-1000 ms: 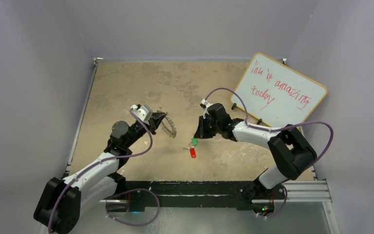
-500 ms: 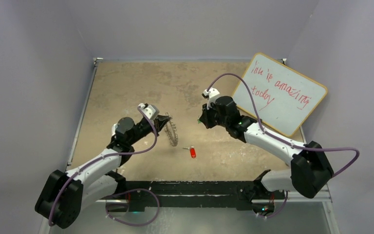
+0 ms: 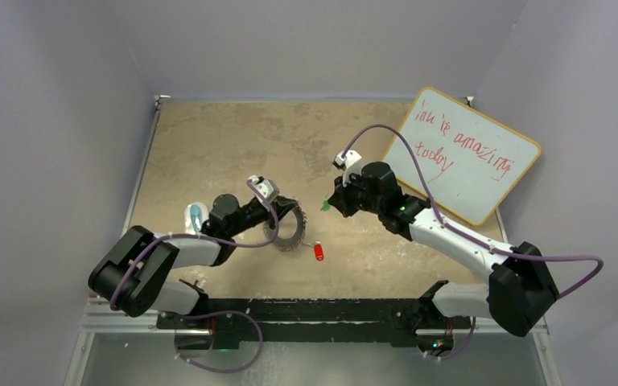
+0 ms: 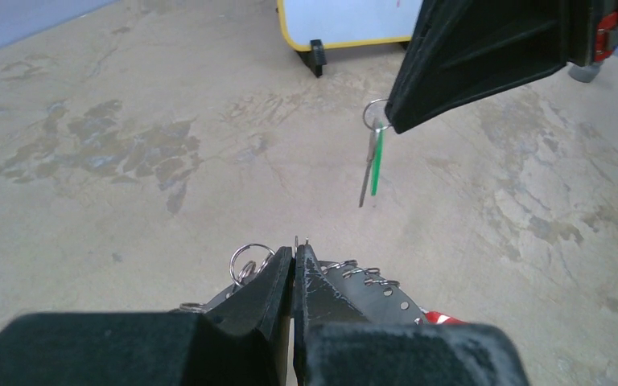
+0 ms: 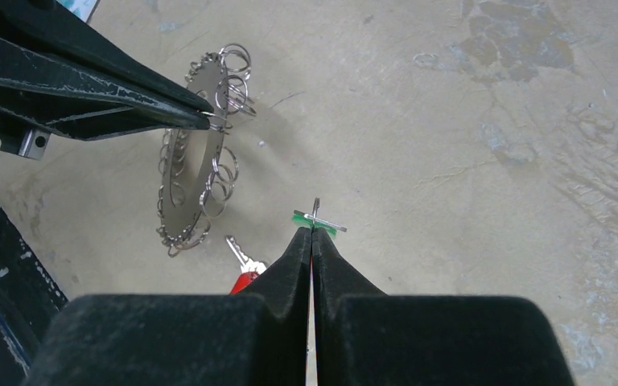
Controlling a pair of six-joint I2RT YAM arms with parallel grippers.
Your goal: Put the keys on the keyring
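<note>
The sandy, mottled stone-look table (image 3: 209,137) fills the booth, and everything here is easiest to place from the large flat silvery metal keyring (image 5: 189,173), rimmed with small wire loops, near the table's middle. Well off to the keyring's right and farther back, a yellow-framed whiteboard (image 3: 467,157) with red handwriting is propped on small black feet. The white-and-black left arm (image 3: 169,253) reaches in low from the keyring's left, and the matching right arm (image 3: 451,237) stretches in from its right. The left claw (image 4: 294,253) is pinched tight on the keyring's upper rim, holding it up on edge; I cannot tell whether its lower rim touches the table. To the keyring's right and apart from it, the right claw (image 5: 312,235) is closed on the tiny silver key with the green plastic head (image 4: 376,161), which dangles from the claw tip above the table. The other tiny silver key, the one with the red plastic head (image 3: 319,252), lies flat on the table just beside the keyring's lower rim, on its right and nearer the arm bases, with neither claw touching it.
</note>
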